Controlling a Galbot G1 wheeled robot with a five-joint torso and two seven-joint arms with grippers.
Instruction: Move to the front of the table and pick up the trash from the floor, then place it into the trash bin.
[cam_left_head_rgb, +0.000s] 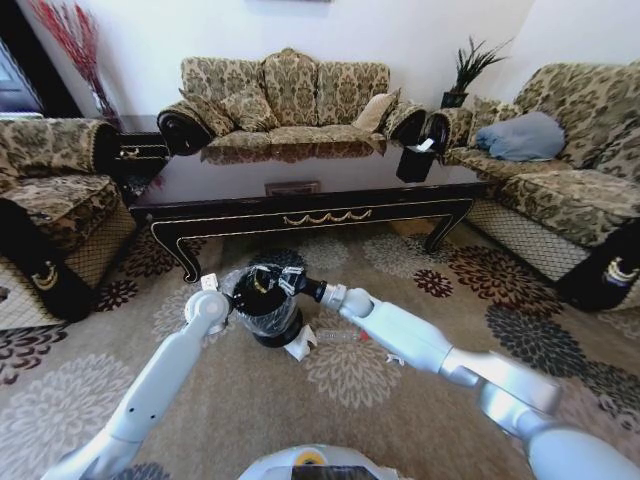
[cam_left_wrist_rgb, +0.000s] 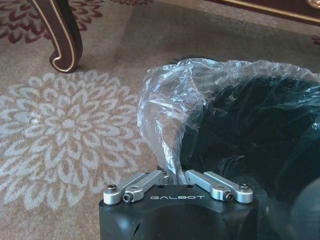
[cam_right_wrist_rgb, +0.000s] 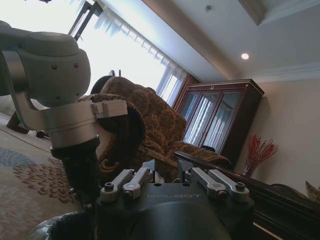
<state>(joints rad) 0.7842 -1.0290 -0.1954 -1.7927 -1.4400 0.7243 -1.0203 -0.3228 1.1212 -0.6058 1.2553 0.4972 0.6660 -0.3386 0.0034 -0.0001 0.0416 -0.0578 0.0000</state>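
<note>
The trash bin (cam_left_head_rgb: 266, 305) is parked on the flowered carpet just in front of the worktop (cam_left_head_rgb: 300, 208), with both arms reaching down to it. The left tool (cam_left_wrist_rgb: 174, 176) is clenched on the bin's clear plastic liner (cam_left_wrist_rgb: 170, 100) at the rim. The right tool (cam_left_head_rgb: 268, 281) is held right over the bin's mouth; it's slightly open. A clear bottle (cam_left_head_rgb: 338, 338) is lying on the floor just beside the bin.
</note>
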